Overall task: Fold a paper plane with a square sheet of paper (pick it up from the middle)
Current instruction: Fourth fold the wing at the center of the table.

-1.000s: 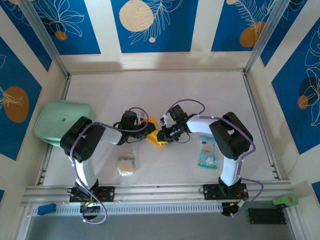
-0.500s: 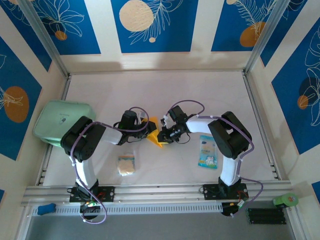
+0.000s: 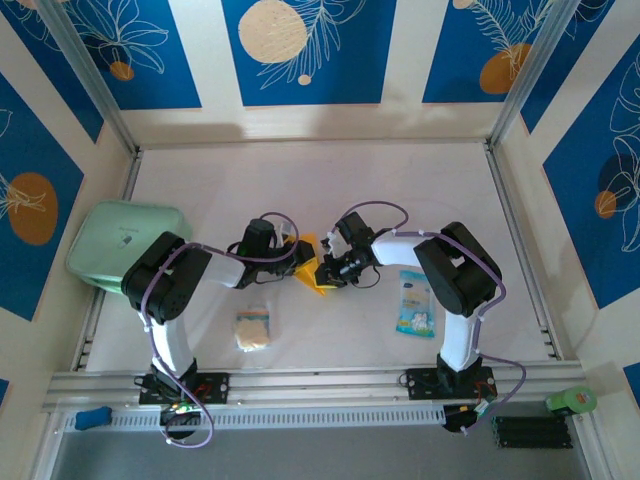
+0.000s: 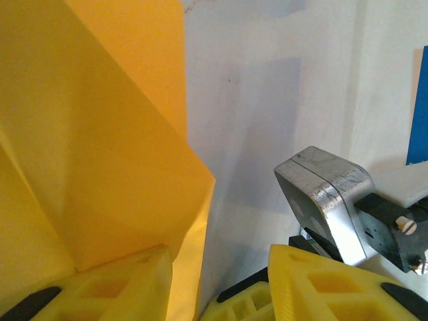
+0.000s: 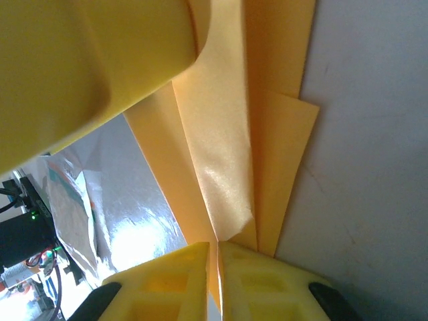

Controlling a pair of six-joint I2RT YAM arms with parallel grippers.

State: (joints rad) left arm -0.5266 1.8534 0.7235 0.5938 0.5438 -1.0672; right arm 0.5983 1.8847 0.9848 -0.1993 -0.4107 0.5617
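The square sheet of paper (image 3: 317, 283), orange-yellow and folded into layered flaps, lies mid-table between my two grippers. My right gripper (image 3: 322, 270) comes in from the right. In the right wrist view its yellow fingers (image 5: 180, 281) are pressed together on a pointed fold of the paper (image 5: 227, 147), so it (image 5: 218, 267) is shut on it. My left gripper (image 3: 300, 262) meets it from the left. In the left wrist view it (image 4: 221, 287) stands open, bare table showing in the gap, and the paper (image 4: 100, 154) rests against the left finger (image 4: 107, 287).
A pale green lidded box (image 3: 120, 240) sits at the left edge. A small beige spongy square (image 3: 253, 328) lies near the left arm's base and a blue-white packet (image 3: 415, 302) by the right arm. The right arm's silver-grey housing (image 4: 328, 194) is close to the left gripper.
The left gripper's jaws have spread apart. The right gripper has stayed shut on the paper and edged slightly left.
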